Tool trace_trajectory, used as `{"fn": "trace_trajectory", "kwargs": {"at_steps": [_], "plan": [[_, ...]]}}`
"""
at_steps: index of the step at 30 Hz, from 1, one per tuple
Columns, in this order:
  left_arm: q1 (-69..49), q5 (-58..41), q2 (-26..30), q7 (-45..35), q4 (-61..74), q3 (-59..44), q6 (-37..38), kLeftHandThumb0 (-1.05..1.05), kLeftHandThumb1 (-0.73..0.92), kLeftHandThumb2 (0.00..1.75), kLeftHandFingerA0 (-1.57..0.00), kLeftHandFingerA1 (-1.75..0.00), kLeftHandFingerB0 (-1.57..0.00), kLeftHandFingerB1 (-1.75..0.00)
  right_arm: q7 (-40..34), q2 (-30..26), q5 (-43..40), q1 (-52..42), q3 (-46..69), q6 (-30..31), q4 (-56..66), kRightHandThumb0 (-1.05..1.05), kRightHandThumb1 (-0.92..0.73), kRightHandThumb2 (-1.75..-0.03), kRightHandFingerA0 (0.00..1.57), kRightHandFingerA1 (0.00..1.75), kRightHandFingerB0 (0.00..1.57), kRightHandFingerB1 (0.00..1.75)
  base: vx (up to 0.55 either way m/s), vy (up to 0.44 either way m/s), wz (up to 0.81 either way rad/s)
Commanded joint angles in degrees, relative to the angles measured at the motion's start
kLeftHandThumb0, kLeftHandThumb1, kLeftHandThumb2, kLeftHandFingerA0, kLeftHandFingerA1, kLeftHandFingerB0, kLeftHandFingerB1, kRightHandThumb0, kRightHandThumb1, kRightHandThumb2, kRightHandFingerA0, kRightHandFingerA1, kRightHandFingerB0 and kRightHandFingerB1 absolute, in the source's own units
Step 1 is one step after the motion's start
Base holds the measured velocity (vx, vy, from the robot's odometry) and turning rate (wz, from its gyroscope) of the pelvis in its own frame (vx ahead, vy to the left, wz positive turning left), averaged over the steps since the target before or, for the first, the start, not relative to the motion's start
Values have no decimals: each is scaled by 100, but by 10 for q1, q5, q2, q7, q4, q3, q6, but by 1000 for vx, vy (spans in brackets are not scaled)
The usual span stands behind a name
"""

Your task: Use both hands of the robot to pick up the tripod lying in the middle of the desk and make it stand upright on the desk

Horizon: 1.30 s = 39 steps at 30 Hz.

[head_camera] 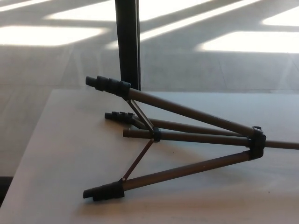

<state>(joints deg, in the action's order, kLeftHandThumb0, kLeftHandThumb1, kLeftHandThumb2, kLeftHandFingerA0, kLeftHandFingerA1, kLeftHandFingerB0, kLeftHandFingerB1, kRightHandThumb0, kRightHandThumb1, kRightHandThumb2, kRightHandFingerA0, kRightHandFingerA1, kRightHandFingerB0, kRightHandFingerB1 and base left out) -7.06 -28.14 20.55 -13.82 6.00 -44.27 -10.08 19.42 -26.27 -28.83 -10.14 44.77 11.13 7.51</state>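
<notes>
Now the tripod (187,135) lies on its side on the desk (56,154), legs splayed toward nine o'clock, its hub at three o'clock. A dark post (127,42) stands at twelve o'clock, seemingly behind the desk. Neither hand shows, so I cannot tell how the fingers stand.
</notes>
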Motion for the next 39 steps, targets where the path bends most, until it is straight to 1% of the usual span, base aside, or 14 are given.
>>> {"fn": "trace_trajectory", "kwargs": {"at_steps": [1, 3, 4, 7, 8, 10, 14, 15, 25, 28, 29, 36, 37, 39], "plan": [[92, -61, 72, 26, 240, 120, -130, -75, 80, 65, -34, -56, -32, -43, -43, 47, -202, -5, -144, 102, 327, -85, -90, -66, 52, 60, 35, 38, 0, 0, 0], [101, -55, 67, 35, 252, 129, -136, -73, 82, 65, -35, -55, -35, -44, -57, 58, -203, 10, -174, 119, 332, -82, -90, -67, 55, 62, 34, 39, 0, 0, 0], [118, -45, 67, 44, 262, 150, -148, -72, 83, 65, -34, -55, -33, -44, -72, 81, -199, 24, -213, 132, 333, -83, -70, -108, 55, 72, 34, 54, 0, 0, 0], [136, -28, 71, 38, 272, 173, -152, -71, 86, 65, -31, -56, -33, -44, -82, 107, -176, 35, -258, 143, 329, -82, -66, -108, 62, 77, 38, 55, 0, 0, 0], [142, -23, 69, 39, 281, 185, -153, -69, 70, 109, -30, -62, -26, -55, -82, 125, -162, 43, -284, 151, 315, -87, -81, -65, 66, 76, 49, 45, 0, 0, 0], [146, -15, 62, 41, 292, 205, -155, -66, 86, 65, -30, -56, -29, -47, -86, 146, -130, 47, -321, 159, 294, -87, -81, -64, 70, 71, 51, 43, 0, 0, 0], [165, 7, 67, 35, 295, 246, -164, -66, 82, 64, -27, -55, -29, -47, -103, 174, -85, 49, -362, 172, 259, -88, -81, -65, 69, 72, 52, 46, 0, 0, 0], [173, 20, 70, 32, 293, 261, -163, -69, 63, 104, -29, -62, -26, -55, -113, 179, -75, 48, -372, 180, 253, -89, -81, -65, 70, 74, 53, 47, 0, 0, 0], [342, 133, 120, 15, 259, 437, -174, -57, 67, 61, -30, -60, -35, -49, -180, 240, -49, 19, -421, 212, 226, -83, -78, -64, 70, 72, 59, 44, 0, 0, 0], [392, 163, 124, 12, 241, 481, -177, -63, 47, 87, -30, -60, -34, -57, -204, 264, -44, 21, -429, 227, 215, -84, -78, -64, 72, 73, 60, 46, 0, 0, 0], [405, 168, 123, 12, 233, 490, -175, -54, 64, 58, -34, -57, -39, -47, -204, 266, -41, 22, -431, 228, 212, -85, -78, -64, 71, 74, 59, 46, 0, 0, 0], [481, 212, 129, -3, 186, 532, -144, -66, 49, 93, -29, -61, -42, -60, -216, 275, -18, 28, -436, 229, 180, -90, -75, -63, 76, 74, 63, 49, 0, 0, 0], [484, 219, 134, -7, 183, 536, -138, -66, 65, 60, -33, -58, -44, -47, -219, 276, -17, 27, -435, 230, 178, -84, -56, -105, 78, 81, 55, 58, 0, 0, 0], [483, 237, 144, -15, 179, 546, -123, -66, 50, 95, -30, -61, -38, -59, -219, 273, -12, 18, -436, 231, 177, -90, -77, -64, 74, 77, 60, 50, 0, 0, 0]]}}
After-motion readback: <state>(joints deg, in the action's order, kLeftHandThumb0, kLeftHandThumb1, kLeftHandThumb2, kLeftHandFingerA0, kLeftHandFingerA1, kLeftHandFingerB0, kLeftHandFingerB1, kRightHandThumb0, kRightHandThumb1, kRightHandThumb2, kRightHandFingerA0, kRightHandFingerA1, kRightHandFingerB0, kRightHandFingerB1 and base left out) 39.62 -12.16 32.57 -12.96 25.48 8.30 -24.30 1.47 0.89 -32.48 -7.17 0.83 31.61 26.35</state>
